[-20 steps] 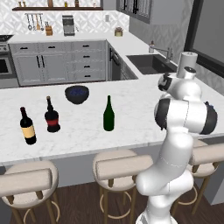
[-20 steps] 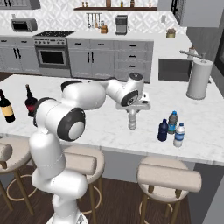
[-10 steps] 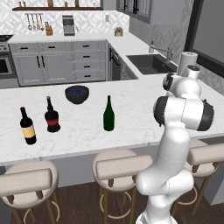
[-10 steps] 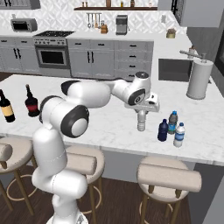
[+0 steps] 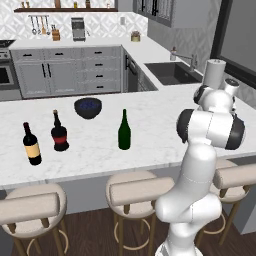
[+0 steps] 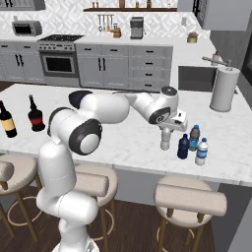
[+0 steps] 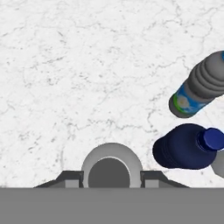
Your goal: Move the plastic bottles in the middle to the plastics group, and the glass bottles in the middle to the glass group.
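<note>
Pinching a small clear greyish plastic bottle upright on the white marble surface, the claw holds it just left of the blue-capped plastic bottles.

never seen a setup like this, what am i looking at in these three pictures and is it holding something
It is a rendered kitchen with a white robot arm on a driving base. Two pictures come from cameras behind the arm, to its left and right; the third looks down along its gripper.

On the white marble counter stand a tall dark green glass bottle, a dark bottle with a yellow-tan label, a round-bellied dark bottle with a red label and a dark bowl.

Near the arm stand small blue-capped plastic bottles: a dark blue one, a grey one with a blue label and a clear one.

The gripper is shut on a small greyish plastic bottle with a dark grey cap, beside that group.
</note>
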